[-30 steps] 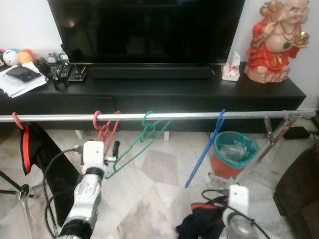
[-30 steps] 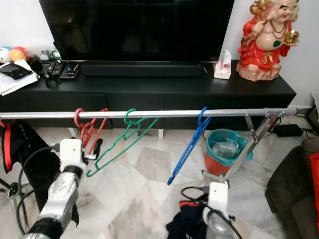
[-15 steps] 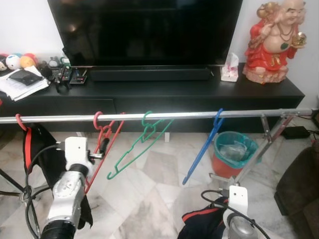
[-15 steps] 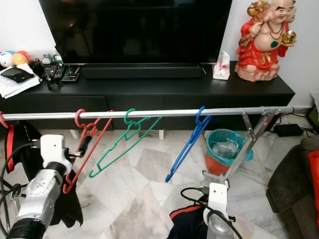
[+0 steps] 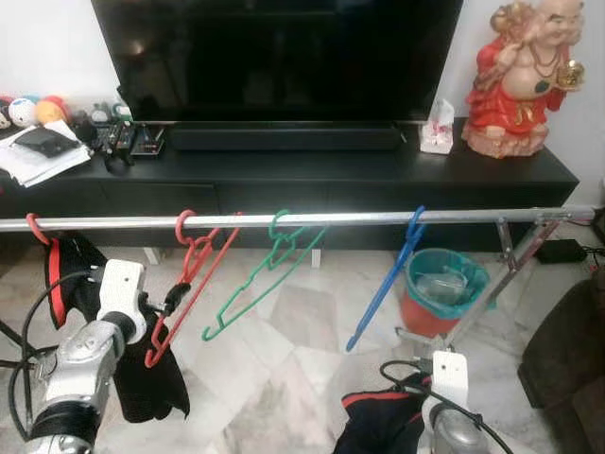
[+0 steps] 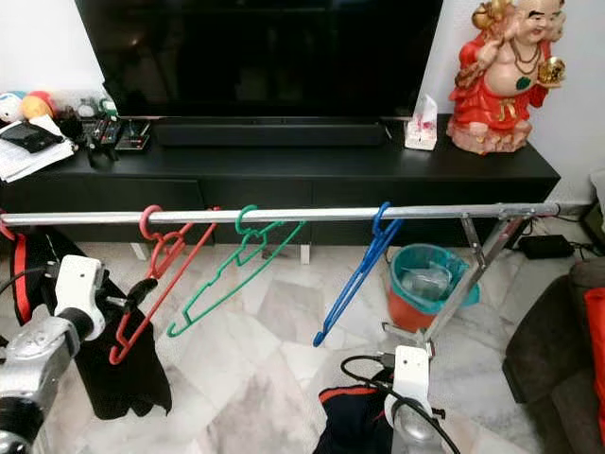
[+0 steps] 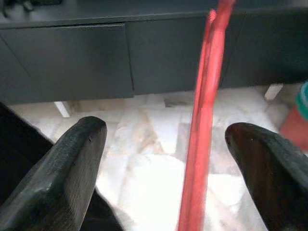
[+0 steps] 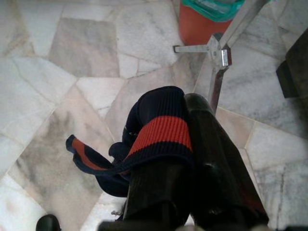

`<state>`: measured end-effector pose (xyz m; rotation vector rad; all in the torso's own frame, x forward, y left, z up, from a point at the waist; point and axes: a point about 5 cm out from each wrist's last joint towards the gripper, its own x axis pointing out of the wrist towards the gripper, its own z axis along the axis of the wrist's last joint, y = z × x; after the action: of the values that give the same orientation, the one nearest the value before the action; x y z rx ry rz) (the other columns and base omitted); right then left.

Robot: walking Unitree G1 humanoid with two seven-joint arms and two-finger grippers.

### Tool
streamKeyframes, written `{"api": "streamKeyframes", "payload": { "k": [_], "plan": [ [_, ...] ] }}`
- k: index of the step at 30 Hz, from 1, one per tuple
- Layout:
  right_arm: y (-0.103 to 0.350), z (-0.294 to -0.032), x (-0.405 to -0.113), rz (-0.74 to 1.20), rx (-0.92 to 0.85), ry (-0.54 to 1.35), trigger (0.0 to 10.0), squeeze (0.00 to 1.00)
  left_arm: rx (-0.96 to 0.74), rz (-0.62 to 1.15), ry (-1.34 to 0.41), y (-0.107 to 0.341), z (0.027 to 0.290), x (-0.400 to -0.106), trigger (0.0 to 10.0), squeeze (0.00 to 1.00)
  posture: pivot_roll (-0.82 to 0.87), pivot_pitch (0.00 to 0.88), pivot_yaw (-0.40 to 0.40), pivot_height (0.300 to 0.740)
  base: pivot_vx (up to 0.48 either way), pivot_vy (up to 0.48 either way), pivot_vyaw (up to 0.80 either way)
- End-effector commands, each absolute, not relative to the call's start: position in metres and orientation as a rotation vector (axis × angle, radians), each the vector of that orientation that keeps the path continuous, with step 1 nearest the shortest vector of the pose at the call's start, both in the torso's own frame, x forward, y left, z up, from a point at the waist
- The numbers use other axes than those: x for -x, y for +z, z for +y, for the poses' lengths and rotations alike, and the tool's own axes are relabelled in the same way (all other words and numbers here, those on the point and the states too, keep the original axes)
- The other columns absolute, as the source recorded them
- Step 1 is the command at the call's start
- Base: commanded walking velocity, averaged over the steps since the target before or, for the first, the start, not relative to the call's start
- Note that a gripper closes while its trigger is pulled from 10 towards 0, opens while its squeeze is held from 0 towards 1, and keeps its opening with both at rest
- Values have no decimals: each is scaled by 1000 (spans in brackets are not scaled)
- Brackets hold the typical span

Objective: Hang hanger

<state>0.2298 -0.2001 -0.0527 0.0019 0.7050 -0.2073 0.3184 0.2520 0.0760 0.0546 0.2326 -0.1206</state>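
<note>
A silver rail (image 5: 312,219) runs across in front of me. On it hang a red hanger (image 5: 192,274), a green hanger (image 5: 267,272) and a blue hanger (image 5: 386,281). My left gripper (image 5: 173,295) is beside the red hanger's slanting arm. In the left wrist view the gripper (image 7: 163,132) is open, and the red hanger (image 7: 204,120) passes between its fingers without touching either. Low at the front, my right gripper (image 8: 187,159) is shut on a navy garment with a red stripe (image 8: 161,130). A black garment (image 5: 142,374) hangs from a red hook at the rail's left end.
A black TV stand (image 5: 378,175) with a large TV stands behind the rail. On it are a red statue (image 5: 520,76), a tissue box (image 5: 438,128) and clutter at the left. A teal-lined orange bin (image 5: 440,288) sits by the rail's leg (image 5: 515,255). A dark sofa (image 5: 577,350) is at the right.
My left arm has drawn back to the left, away from the green hanger. The red hanger, partly hidden by my left gripper a second ago, still hangs slanting down from the rail. The right gripper still holds the garment.
</note>
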Motion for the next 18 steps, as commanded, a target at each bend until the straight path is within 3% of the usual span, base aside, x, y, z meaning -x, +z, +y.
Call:
{"api": "streamKeyframes", "payload": {
  "k": [1, 6, 18],
  "plan": [
    [-49, -200, -235, 686, 6, -200, 10000, 0, -40, 219, -110, 77, 245, -324, 10000, 0, 33, 0, -6, 740, 0, 0, 0],
    [-48, -201, -236, 681, 4, -204, 10000, 0, 3, 226, -113, 74, 220, -338, 10000, 0, 22, 0, -2, 740, 0, 0, 0],
    [-48, -201, -236, 677, 4, -208, 10000, 0, -43, 295, -87, 65, 202, -345, 10000, 0, 7, 0, 0, 740, 0, 0, 0]
  ]
}}
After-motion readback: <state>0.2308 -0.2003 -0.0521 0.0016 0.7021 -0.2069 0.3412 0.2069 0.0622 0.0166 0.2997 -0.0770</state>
